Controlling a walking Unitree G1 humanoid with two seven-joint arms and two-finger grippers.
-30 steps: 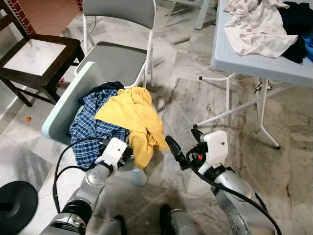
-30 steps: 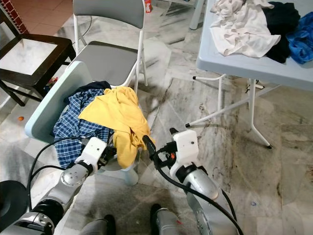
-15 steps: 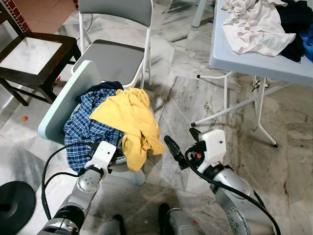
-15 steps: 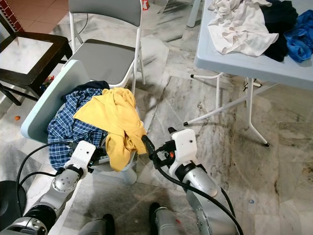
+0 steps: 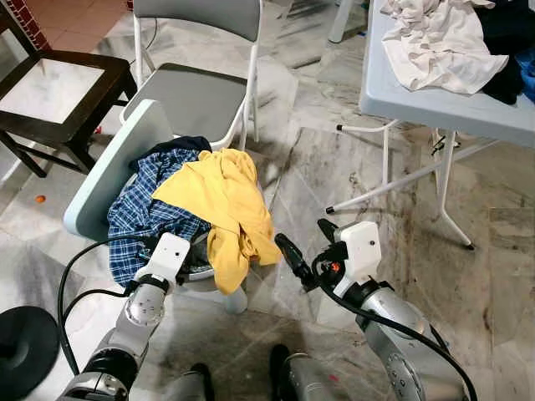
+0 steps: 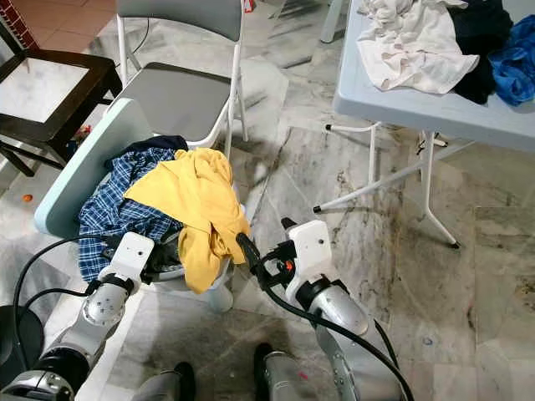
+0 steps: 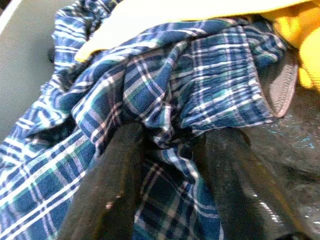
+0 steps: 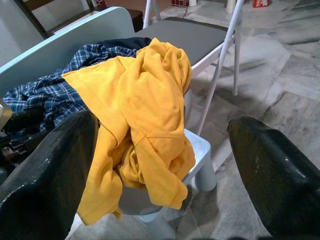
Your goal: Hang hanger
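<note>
Far left: black round base [image 5: 25, 347] on the marble floor, dark wooden chair [image 5: 58, 92] behind it. No legible writing anywhere; small red-and-white item [image 6: 249, 7] at the top edge is too small to read.

Pale blue plastic chair [image 5: 113, 171] holds the clothes pile: blue plaid shirt [image 5: 146, 213] underneath, dark navy garment [image 5: 184, 144] at the back, yellow shirt [image 5: 221, 200] draped on top and hanging over the seat's front edge. Grey folding chair with white metal frame [image 5: 205, 96] stands just behind it.

Left gripper [image 7: 170, 150] is pushed into the plaid shirt, fingers [image 7: 110, 185] parted with plaid fabric between them; can't tell if it has a real grip.

Right gripper [image 8: 160, 165] hovers wide open, holding nothing, near the hanging yellow shirt.

Hanger: can't make one out.

Right: light grey folding table [image 5: 435, 104] with white crumpled cloth [image 5: 439, 46], dark garment [image 5: 510, 33], blue cloth [image 6: 512, 67].
</note>
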